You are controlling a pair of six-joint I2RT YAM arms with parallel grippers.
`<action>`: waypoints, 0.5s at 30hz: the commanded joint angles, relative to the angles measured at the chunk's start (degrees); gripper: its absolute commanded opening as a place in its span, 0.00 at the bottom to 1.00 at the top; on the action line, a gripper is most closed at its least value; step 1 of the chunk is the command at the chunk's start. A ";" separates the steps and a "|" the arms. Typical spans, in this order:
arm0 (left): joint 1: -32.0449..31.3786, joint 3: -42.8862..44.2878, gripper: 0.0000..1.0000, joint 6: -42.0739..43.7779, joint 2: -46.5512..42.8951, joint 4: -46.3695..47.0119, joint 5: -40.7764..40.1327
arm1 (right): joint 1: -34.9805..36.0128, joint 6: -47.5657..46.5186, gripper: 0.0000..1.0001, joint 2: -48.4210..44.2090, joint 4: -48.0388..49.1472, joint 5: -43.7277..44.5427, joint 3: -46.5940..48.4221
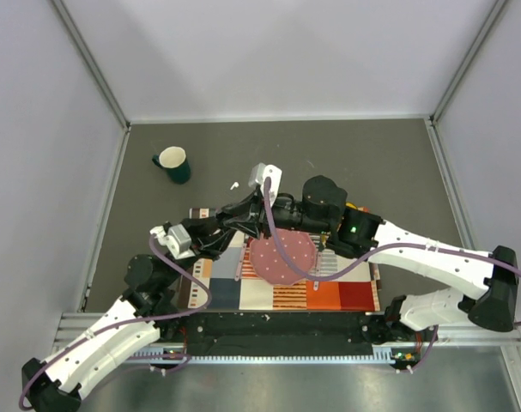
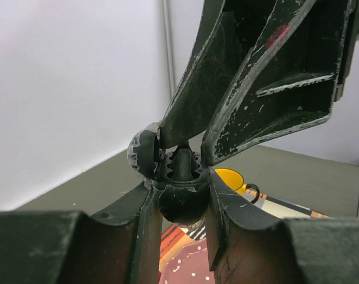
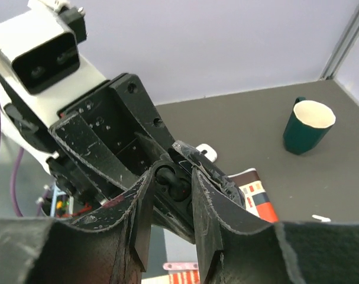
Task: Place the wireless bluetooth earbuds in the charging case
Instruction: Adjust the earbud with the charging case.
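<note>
Both arms meet over the mat [image 1: 346,296], nose to nose. The left end effector [image 2: 180,180] is pinched narrow on a small dark object [image 2: 176,208], its fingers touching the object's sides. The right end effector [image 3: 172,180] is part open at that same object from the opposite side. The object is rounded and ribbed, with a domed piece at its 9 o'clock in the left wrist view. I can't tell what it is.

Why hold it this way? To my eye one arm braces while the other works on it, either a handover or a two-handed prise. It sits well off the tabletop [image 1: 372,163], which leaves both sets of fingers room.

Now the task's things. One white earbud [image 1: 234,184] lies loose on the tabletop, at 11 o'clock from the meeting point. It's near the green mug [image 1: 172,163], which stands out at 10 o'clock. The second earbud isn't in sight.

The case I can't place for sure. A small white shape [image 3: 206,151] peeks out just behind the left fingers in the right wrist view, and that may be it.

A pink disc [image 1: 281,257] lies on the mat below the arms. With that earbud on the tabletop, I judge insertion not yet done.
</note>
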 commanded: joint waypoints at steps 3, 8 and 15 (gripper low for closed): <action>-0.18 5.47 0.00 1.10 -0.87 -4.81 7.30 | 0.17 -13.64 0.32 -5.28 -4.54 -6.60 5.26; -0.10 5.82 0.00 0.39 -0.17 -4.98 10.73 | -0.61 -16.81 0.30 -8.45 -11.89 -12.31 8.86; 1.57 7.49 0.00 -2.15 4.56 -2.18 20.48 | -4.75 -20.15 0.27 -9.34 -30.79 -22.60 17.30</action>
